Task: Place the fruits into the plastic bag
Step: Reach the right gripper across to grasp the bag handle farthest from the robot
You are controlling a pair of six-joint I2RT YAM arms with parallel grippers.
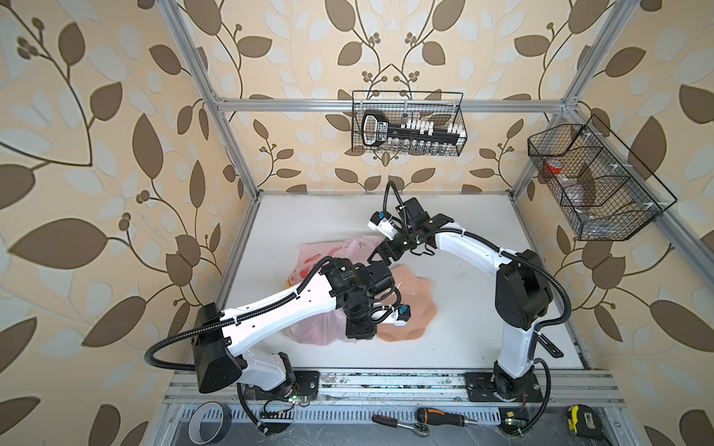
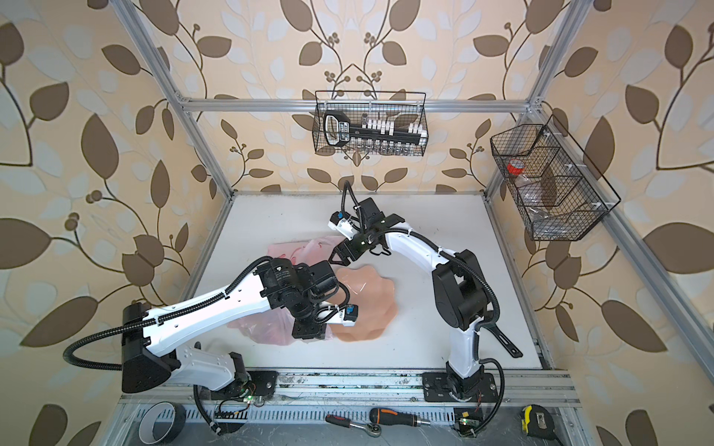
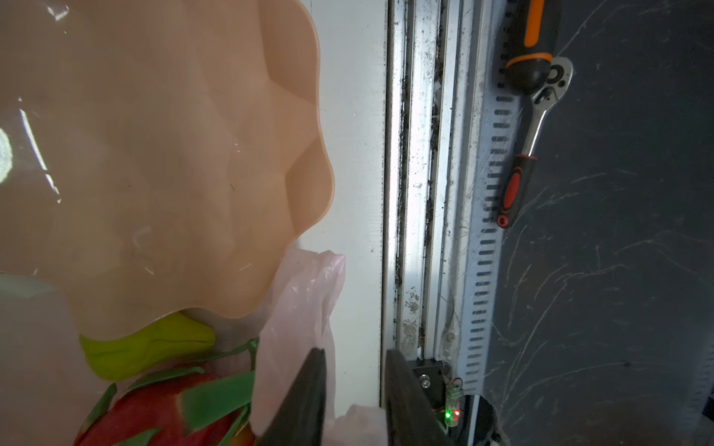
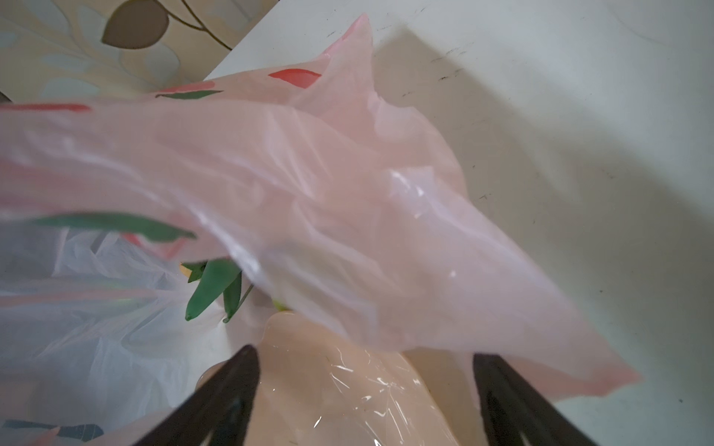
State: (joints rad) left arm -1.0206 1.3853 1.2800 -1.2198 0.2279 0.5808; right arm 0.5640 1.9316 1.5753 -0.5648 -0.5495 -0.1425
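the jaws of the left gripper point(image 3: 354, 351) stand narrowly apart around a fold of the bag point(image 3: 305, 301), gripping nothing yet. the right gripper point(image 4: 366, 351) gapes wide and empty near the bag mouth. we pinch film only, never fruit. the dragon fruit point(image 3: 154, 417) lies just beside the left jaws. the bag sits left of centre in both top views.

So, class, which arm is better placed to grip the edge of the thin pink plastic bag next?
Probably left: the left gripper straddles a fold of the pink plastic bag. The right gripper stands wide open over the peach scalloped plate, film just beyond.
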